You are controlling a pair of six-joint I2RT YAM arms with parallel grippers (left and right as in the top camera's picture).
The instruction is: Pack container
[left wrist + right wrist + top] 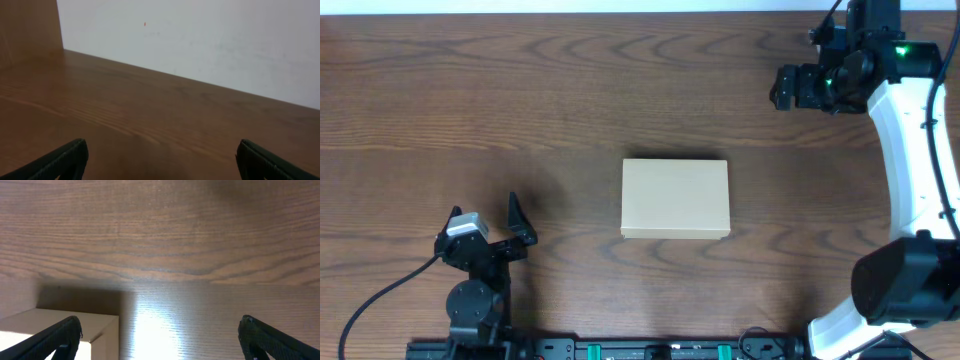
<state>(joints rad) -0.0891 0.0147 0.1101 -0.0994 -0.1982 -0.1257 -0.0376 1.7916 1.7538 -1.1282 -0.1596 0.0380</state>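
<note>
Closed container (675,198) at mid-table. Left gripper (485,225) sits by the near-left corner and right gripper (782,87) by the far-right corner, both with jaws wide and empty (neither touches it). Probably best: steady the box, then lift the flap.

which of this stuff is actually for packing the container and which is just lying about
For the job:
- container, lid down, mid-table
- left gripper, open
- right gripper, open

Just lying about:
- black cable beside the left arm
- table, only the surface
Nothing to pack shows in these views.
</note>
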